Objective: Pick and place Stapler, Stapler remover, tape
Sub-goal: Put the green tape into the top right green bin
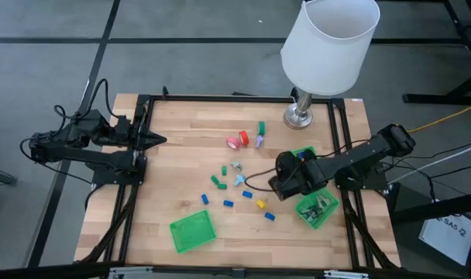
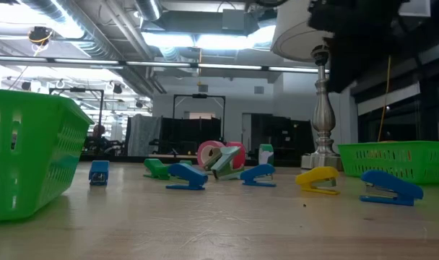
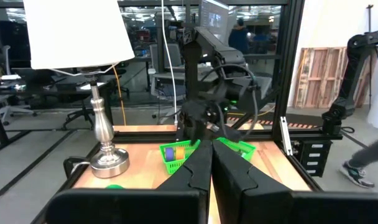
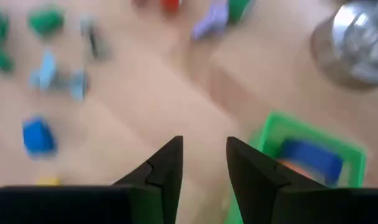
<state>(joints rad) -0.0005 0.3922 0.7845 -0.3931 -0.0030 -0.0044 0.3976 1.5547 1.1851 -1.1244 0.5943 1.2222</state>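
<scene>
Small blue staplers [image 1: 228, 204] and a yellow one [image 1: 260, 204] lie scattered on the middle of the wooden table. Two pale blue stapler removers [image 1: 238, 173] lie among them. Red and pink tape rolls [image 1: 238, 140] sit farther back beside a green and a purple piece [image 1: 260, 135]. My right gripper [image 4: 204, 149] hangs open and empty above the table, slanting down, next to a green basket [image 4: 313, 155] holding a blue and an orange thing. My left gripper [image 1: 156, 140] is shut, held level at the left edge, far from everything.
A lamp with a white shade [image 1: 330, 43] stands on its silver base [image 1: 299, 116] at the far right. One green basket [image 1: 193, 231] lies near the front, another [image 1: 317, 208] holds dark items at the right. Bare wood lies at the table's left half.
</scene>
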